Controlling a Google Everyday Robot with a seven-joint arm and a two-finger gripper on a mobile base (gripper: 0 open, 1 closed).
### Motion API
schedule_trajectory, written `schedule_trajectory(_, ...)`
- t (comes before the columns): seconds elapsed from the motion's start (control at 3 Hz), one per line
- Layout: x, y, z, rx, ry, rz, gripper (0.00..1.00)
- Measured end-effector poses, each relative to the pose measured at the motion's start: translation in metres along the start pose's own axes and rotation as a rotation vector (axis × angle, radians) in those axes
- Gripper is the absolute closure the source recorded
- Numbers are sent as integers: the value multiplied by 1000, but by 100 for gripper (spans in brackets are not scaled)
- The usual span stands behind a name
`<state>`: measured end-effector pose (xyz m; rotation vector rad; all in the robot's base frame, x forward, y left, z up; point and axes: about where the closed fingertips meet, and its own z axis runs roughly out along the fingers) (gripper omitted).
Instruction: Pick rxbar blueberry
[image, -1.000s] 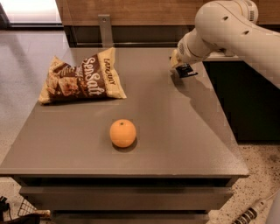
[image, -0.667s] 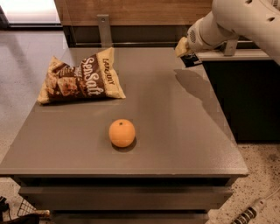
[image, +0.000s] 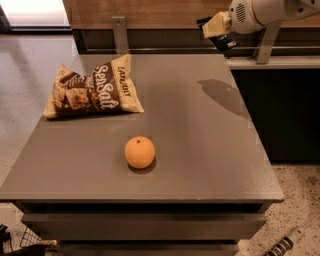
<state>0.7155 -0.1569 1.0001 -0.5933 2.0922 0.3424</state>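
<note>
Grey matte flat-topped table (image: 200, 150) = landmark. White robot arm (image: 270, 12) enters at top right, above the table's far-right corner.

Large tan-and-brown chip bag (image: 92, 92): lying flat on the table's far-left part. Round orange fruit (image: 139, 152): on the table, near-centre, well apart from bag.

Tan two-finger gripper (image: 220, 34): in the air over the table's far-right corner, clear of the surface; shadow falls on the tabletop below. Fingers look closed narrow on a small dark navy flat bar, taken as the rxbar blueberry (image: 226, 43), which pokes out below the tips. No bar on the table.

Risks (est.):
- Bar appears pinched near its middle, but the slick wrapper could slip w/ a fast swing.
- A drop near the corner means the bar could fall off the table edge.
- Rail behind the table is close; the arm could clip it.
</note>
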Motion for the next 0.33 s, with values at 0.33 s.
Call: schedule_trajectory(0.33,-13,17,-14,-55,-54,-68,100)
